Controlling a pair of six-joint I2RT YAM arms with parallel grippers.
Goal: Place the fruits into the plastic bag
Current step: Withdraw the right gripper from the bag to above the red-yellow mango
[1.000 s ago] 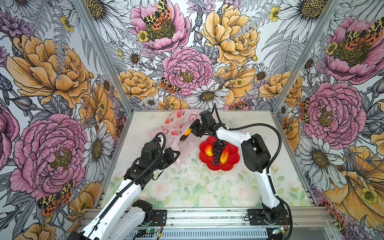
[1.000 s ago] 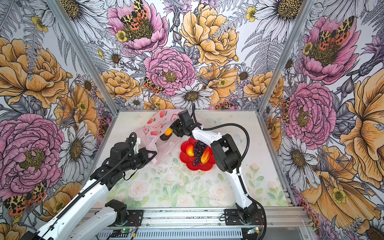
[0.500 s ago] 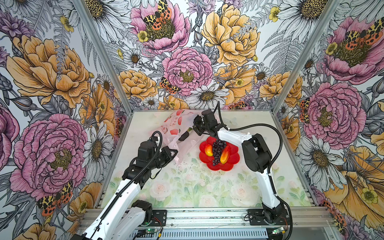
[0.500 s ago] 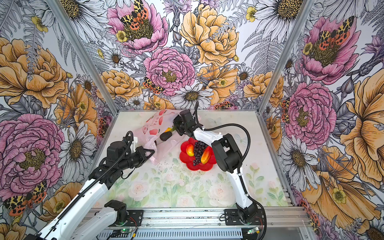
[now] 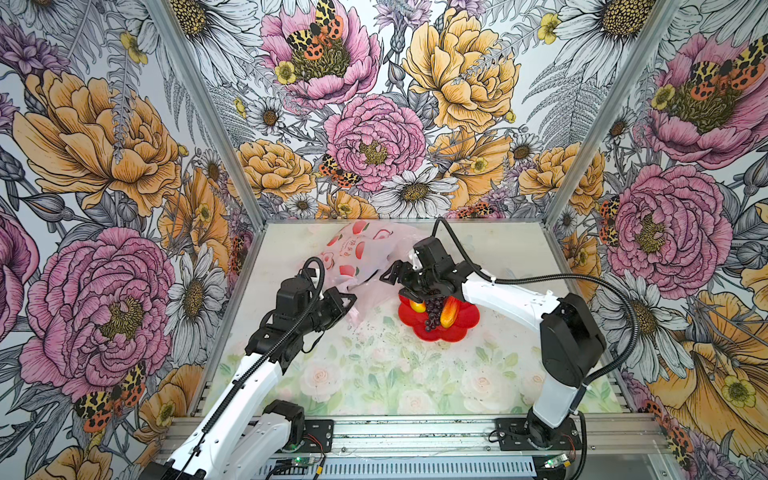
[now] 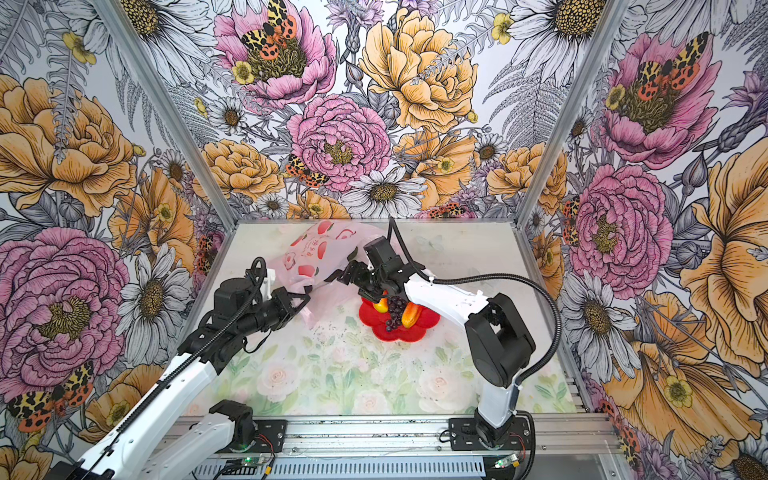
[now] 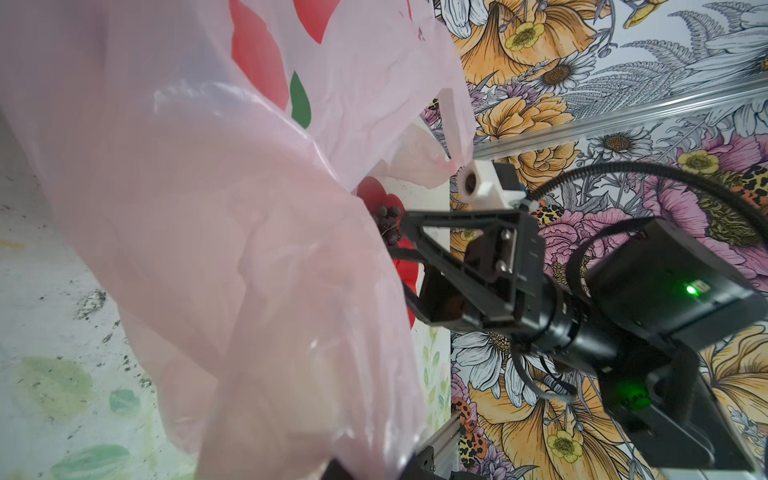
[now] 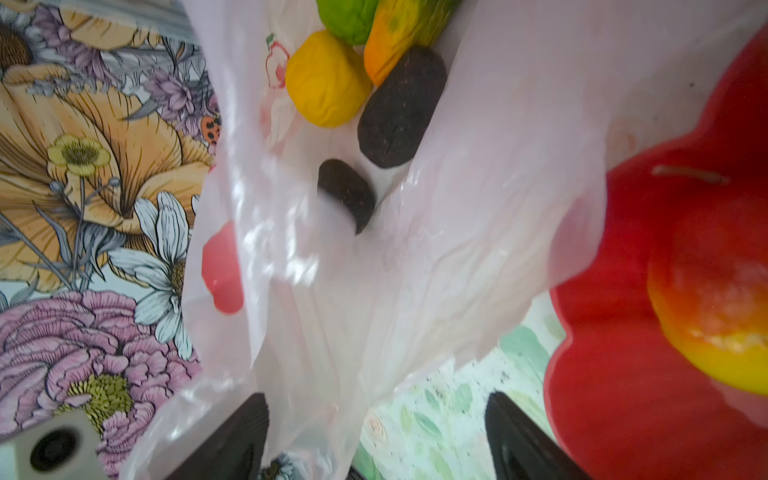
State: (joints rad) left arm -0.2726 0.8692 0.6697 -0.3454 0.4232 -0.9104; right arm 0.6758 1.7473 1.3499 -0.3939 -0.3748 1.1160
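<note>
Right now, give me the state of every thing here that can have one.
plastic bag, lying down, mouth held open
left claw, shut on the bag's edge
right claw, open, empty
avocados, both in the bag
lime, in the bag
yellow fruit, in the bag
mango, in the bag
grape bunch, on the plate
peach, on the plate
red plate, holding fruit
</note>
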